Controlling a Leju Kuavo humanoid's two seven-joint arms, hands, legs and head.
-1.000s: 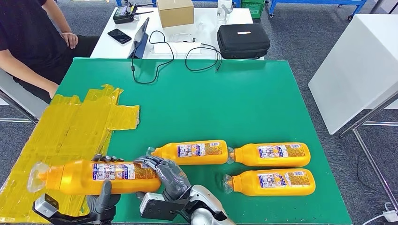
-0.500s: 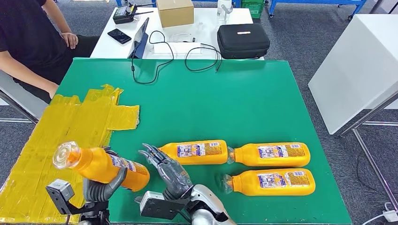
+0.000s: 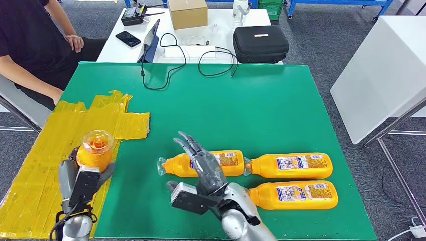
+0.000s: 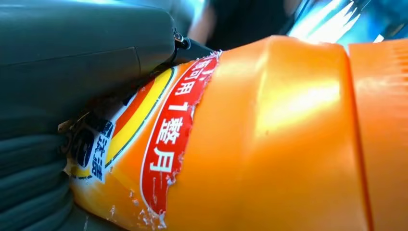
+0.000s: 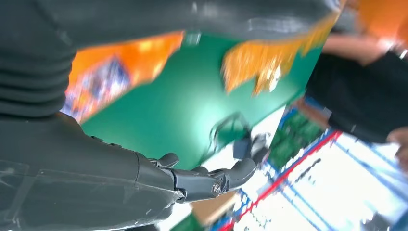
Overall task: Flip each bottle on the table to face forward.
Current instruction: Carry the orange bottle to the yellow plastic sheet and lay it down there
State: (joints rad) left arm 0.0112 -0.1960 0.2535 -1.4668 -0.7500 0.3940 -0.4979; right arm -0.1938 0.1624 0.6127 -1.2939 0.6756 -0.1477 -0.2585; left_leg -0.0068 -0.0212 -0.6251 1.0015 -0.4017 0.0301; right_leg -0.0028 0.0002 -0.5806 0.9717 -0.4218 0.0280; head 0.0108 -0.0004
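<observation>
On the green table (image 3: pixel 281 100) three orange bottles (image 3: pixel 291 165) lie on their sides near the front edge, labels up; whether those count as flipped I cannot tell. The left hand (image 3: pixel 83 181) grips a fourth bottle (image 3: pixel 95 150) upright over the yellow tape (image 3: pixel 65 135), its turn unfinished. The right hand (image 3: pixel 203 163) hovers spread and empty above the nearest lying bottle.

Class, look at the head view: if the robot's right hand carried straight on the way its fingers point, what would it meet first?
Probably nothing nearby: the right hand hovers over a lying bottle, fingers aimed up and away across bare green table. Depth is unclear.
</observation>
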